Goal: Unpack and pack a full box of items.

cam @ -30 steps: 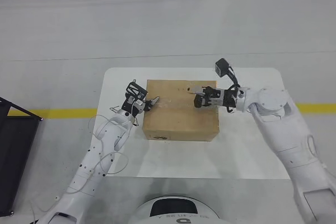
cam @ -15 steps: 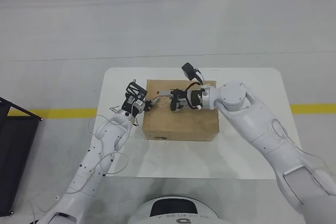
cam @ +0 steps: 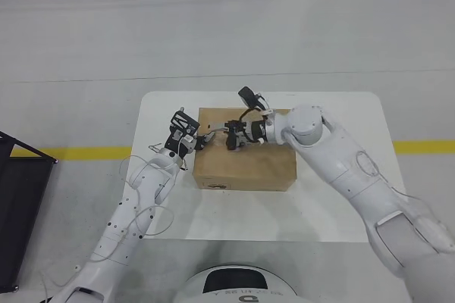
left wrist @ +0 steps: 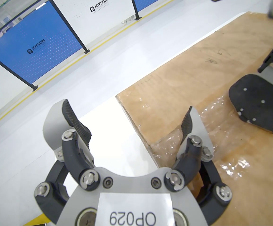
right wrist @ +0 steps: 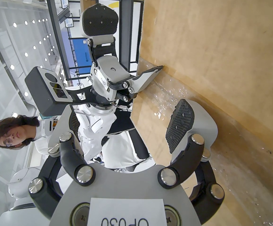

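A closed cardboard box [cam: 246, 155] stands mid-table, its top seam sealed with clear tape [right wrist: 171, 92]. My left gripper [cam: 204, 138] is open at the box's left end; in the left wrist view it [left wrist: 127, 121] straddles the taped top edge, one finger on the tape and the other off the side. My right gripper [cam: 223, 137] is open just above the box top near that same end, facing the left gripper [right wrist: 127, 48]. One pad of the right gripper [left wrist: 256, 104] lies close over the cardboard [left wrist: 197, 71]. Nothing is held by either gripper [right wrist: 127, 123].
The white table [cam: 334, 204] has bare room around the box, widest on the right and front. A black rack [cam: 7, 197] stands on the floor far left, beside a yellow floor line [cam: 91, 153].
My right gripper has travelled left across the box top, from the right part to the left end, close to the left gripper. The left arm has stayed put.
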{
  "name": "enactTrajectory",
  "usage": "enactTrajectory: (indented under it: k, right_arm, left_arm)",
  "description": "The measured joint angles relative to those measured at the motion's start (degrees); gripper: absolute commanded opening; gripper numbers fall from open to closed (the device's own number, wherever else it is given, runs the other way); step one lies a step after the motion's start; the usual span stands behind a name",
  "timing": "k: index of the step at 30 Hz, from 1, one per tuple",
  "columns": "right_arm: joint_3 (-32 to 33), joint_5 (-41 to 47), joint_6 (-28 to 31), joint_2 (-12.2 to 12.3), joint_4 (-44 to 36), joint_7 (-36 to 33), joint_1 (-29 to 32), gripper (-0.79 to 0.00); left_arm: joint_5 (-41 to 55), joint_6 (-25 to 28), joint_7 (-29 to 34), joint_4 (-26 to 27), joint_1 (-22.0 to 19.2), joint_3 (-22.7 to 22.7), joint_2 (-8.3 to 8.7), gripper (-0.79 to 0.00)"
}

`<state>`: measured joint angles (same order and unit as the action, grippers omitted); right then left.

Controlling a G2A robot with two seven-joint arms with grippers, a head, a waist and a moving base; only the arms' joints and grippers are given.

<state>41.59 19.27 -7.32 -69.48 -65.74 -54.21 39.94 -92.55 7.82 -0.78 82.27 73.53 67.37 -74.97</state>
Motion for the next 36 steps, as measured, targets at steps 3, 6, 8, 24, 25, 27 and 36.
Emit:
enactTrajectory:
  k: [3, 6, 8, 24, 25, 27, 36]
  right_arm:
    - [2.00, -0.31, 0.74, 0.75, 0.11, -0.67, 1.03, 0.000]
    - [4.73, -1.22, 0.34, 1.97, -1.30, -0.61, 3.20, 0.000]
    - [6.44, -2.54, -1.34, 2.81, -2.63, -0.24, 4.75, 0.000]
    - [20.91, -6.77, -8.05, 8.25, -10.83, -1.06, 15.26, 0.000]
    - [21.88, -6.89, -8.41, 8.53, -11.29, -0.83, 15.93, 0.000]
    - [24.06, -7.07, -9.25, 9.10, -12.40, -0.06, 17.46, 0.000]
    - [30.40, -7.02, -11.50, 10.66, -16.07, 1.73, 22.17, 0.000]
  left_arm:
    - [0.00, 0.00, 0.00, 0.00, 0.00, 0.00, 0.00, 0.000]
    - [0.00, 0.00, 0.00, 0.00, 0.00, 0.00, 0.00, 0.000]
    - [0.00, 0.00, 0.00, 0.00, 0.00, 0.00, 0.00, 0.000]
    - [0.00, 0.00, 0.00, 0.00, 0.00, 0.00, 0.00, 0.000]
    - [0.00, 0.00, 0.00, 0.00, 0.00, 0.00, 0.00, 0.000]
    - [0.00, 0.00, 0.00, 0.00, 0.00, 0.00, 0.00, 0.000]
    - [0.00, 0.00, 0.00, 0.00, 0.00, 0.00, 0.00, 0.000]
